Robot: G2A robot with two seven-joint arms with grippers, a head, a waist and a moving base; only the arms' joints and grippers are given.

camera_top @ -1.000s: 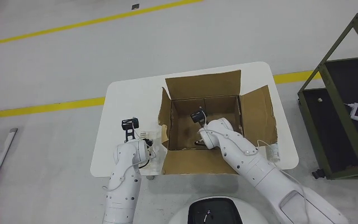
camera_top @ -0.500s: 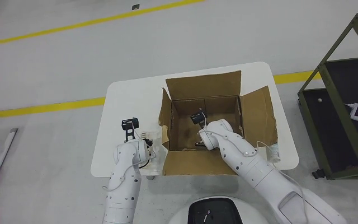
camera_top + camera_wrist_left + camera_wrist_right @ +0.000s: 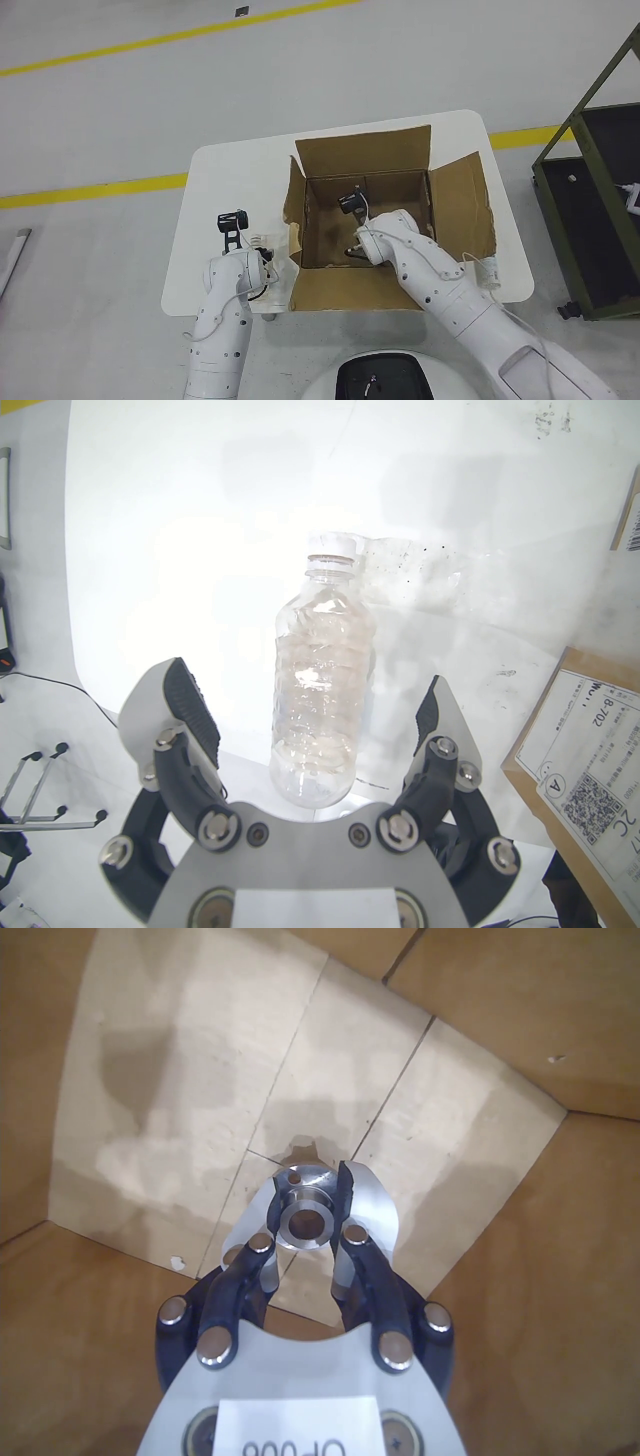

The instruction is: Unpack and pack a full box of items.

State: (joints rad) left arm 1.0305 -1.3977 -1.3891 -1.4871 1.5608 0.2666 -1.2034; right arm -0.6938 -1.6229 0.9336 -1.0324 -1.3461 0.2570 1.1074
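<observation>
Metal flange [image 3: 305,1224] clamped in right tool [image 3: 309,1189].

Left arm [image 3: 225,320]: occupies the lower left of the top view and runs from the bottom edge up toward the frame centre, with a slight bend at mid-length. Left gripper [image 3: 307,680]: fingers spread wide apart, ribbed black pads [image 3: 192,705] facing each other.

Right arm [image 3: 450,290]: enters from the lower right corner of the top view and extends diagonally up and left to the frame centre, wrist angled downward. Right gripper [image 3: 309,1178]: fingers drawn close together, both black pads pressed against the sides of a round metal flange [image 3: 306,1223] clamped between them.
</observation>
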